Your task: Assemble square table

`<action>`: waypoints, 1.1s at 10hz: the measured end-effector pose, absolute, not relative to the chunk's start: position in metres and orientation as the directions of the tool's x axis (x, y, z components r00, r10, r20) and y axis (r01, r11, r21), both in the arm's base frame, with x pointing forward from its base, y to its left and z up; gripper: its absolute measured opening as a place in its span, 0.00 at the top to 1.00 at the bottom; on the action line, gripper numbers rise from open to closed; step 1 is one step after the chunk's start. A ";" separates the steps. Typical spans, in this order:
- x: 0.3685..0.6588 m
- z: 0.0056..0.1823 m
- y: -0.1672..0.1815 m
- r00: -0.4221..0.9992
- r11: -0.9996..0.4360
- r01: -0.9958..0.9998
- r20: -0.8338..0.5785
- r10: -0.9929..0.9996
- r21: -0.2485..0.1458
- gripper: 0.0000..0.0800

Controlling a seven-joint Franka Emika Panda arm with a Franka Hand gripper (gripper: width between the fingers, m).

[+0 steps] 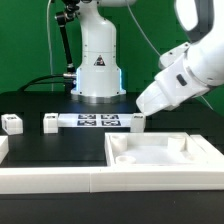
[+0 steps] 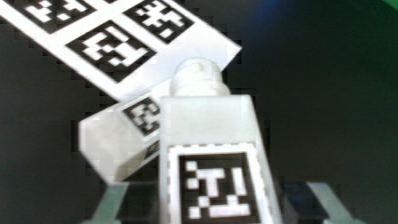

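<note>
White plastic leg (image 2: 210,140) sits in the hand (image 1: 140,108), which looks pinched on the leg's tagged body, though the contact is partly cropped in the wrist view. In the exterior view this is just right of centre, at the right end of the marker board (image 1: 88,121) on the dark surface (image 1: 40,145). The leg's long axis runs straight out from the hand, narrow screw end toward the board. The tabletop (image 1: 165,155) lies at lower right, near the hand and below it, hollow side up. A loose leg (image 1: 12,124) stands at far left, well apart. The coming move probably turns on carrying the held leg down-right to a tabletop corner
</note>
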State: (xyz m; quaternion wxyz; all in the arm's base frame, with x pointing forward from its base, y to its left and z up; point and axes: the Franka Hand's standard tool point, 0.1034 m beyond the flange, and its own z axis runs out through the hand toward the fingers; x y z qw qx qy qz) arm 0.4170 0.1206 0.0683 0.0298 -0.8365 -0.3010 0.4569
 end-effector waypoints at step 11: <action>0.468 0.105 0.079 0.760 -0.800 0.543 -0.257 0.597 -0.254 0.64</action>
